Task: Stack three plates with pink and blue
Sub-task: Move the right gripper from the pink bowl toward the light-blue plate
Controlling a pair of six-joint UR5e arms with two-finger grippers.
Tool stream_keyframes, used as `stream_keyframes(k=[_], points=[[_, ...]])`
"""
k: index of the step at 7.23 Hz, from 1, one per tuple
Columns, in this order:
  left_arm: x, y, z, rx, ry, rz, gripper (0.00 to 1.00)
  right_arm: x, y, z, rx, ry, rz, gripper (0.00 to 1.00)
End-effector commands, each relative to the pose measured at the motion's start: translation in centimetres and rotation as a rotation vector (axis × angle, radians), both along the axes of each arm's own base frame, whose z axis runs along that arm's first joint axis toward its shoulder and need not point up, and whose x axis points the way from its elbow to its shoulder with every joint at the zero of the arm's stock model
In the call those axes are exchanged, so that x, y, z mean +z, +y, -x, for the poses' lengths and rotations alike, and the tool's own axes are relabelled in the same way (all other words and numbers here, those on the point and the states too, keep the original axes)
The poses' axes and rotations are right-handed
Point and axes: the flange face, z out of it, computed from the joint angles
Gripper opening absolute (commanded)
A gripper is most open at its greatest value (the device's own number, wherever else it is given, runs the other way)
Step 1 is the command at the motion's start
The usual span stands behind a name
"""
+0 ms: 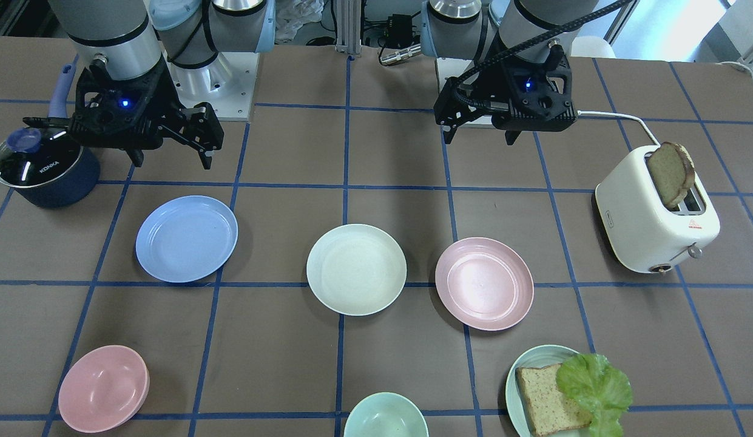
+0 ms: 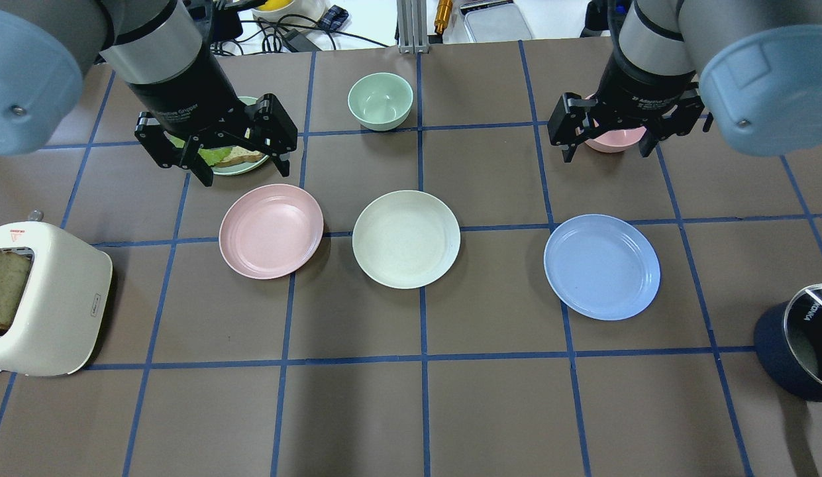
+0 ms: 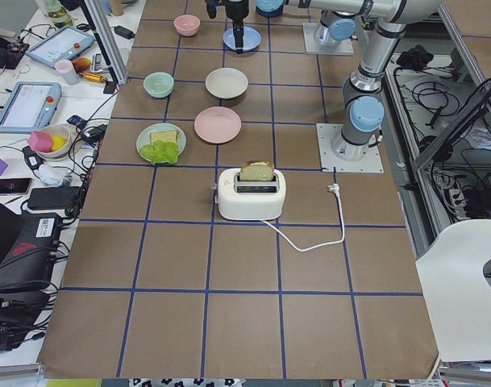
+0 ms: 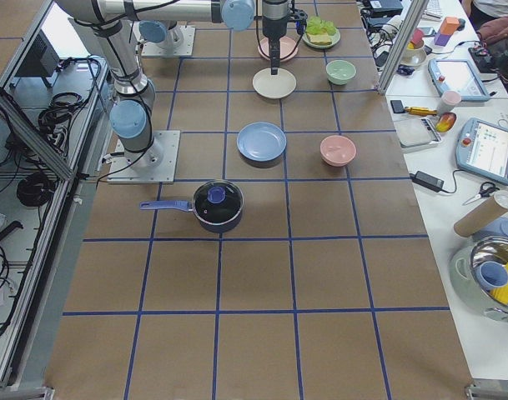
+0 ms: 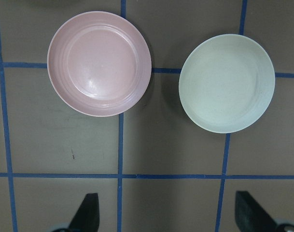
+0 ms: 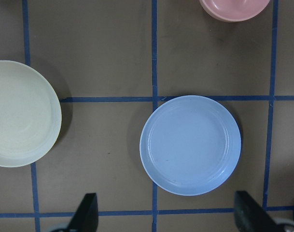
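Note:
Three plates lie apart in a row on the brown table. The light blue plate (image 1: 187, 238) (image 2: 601, 266) (image 6: 190, 145) is on my right side. The cream plate (image 1: 356, 269) (image 2: 406, 238) (image 5: 227, 83) is in the middle. The pale pink plate (image 1: 484, 283) (image 2: 271, 230) (image 5: 99, 64) is on my left side. My left gripper (image 2: 242, 171) (image 1: 479, 138) (image 5: 168, 215) is open and empty, hovering above the table near the pink plate. My right gripper (image 2: 607, 152) (image 1: 172, 161) (image 6: 166, 212) is open and empty, hovering near the blue plate.
A white toaster (image 1: 655, 218) (image 2: 46, 305) holding a bread slice stands at the far left. A dark lidded pot (image 1: 45, 170) (image 2: 798, 351) stands at the far right. A pink bowl (image 1: 103, 388), a mint bowl (image 1: 385, 416) and a mint plate (image 1: 522, 376) with bread and lettuce sit along the operators' edge.

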Motion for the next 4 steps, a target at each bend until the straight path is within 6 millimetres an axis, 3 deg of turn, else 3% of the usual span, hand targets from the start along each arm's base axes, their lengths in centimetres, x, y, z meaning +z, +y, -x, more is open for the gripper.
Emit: stream_keyframes(k=[1, 4], points=[[0.05, -0.01, -0.04, 0.001, 0.001, 0.002, 1.0, -0.07, -0.03, -0.07, -0.009, -0.008, -0.002, 1.0], [0.12, -0.02, -0.05, 0.005, -0.001, 0.004, 1.0, -0.19, -0.18, -0.02, 0.007, -0.008, -0.002, 1.0]])
